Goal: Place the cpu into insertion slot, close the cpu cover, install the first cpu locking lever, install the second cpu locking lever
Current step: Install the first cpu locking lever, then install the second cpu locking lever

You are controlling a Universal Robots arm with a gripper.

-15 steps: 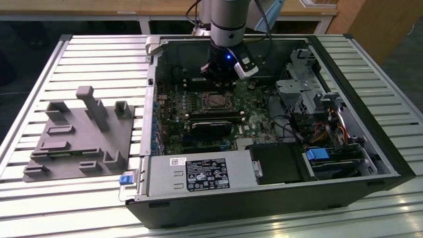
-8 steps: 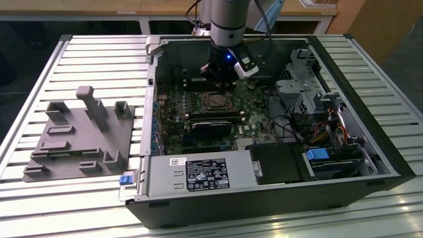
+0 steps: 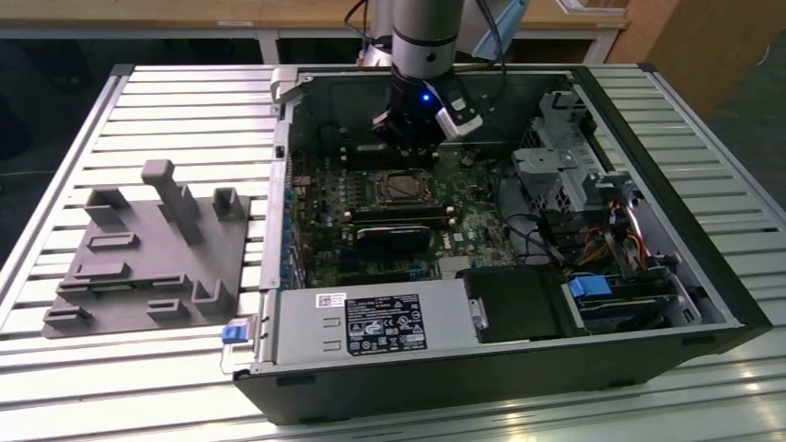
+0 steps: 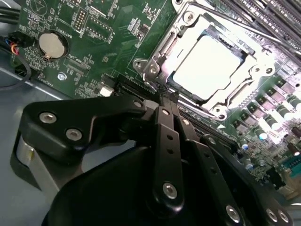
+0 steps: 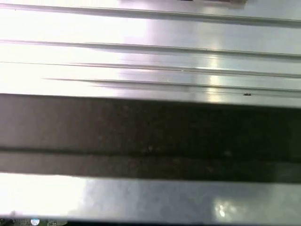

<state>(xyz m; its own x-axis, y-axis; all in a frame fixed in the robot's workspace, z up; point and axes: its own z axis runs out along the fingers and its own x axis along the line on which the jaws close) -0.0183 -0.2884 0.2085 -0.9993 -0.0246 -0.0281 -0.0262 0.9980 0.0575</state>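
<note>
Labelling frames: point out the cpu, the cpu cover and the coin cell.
cpu (image 4: 206, 67), second wrist view: centre of its bright metal face.
cpu cover (image 4: 157, 56), second wrist view: its metal frame edge beside the chip.
coin cell (image 4: 51, 43), second wrist view: its round face.

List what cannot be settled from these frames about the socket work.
- Silvery square cpu: seated under the metal frame cpu cover in the second wrist view; whether the locking levers are latched is unclear.
- Black gripper: its own linkage hides the fingertips.
- Exterior view: the arm's wrist partly hides the dark-rimmed insertion slot.
</note>
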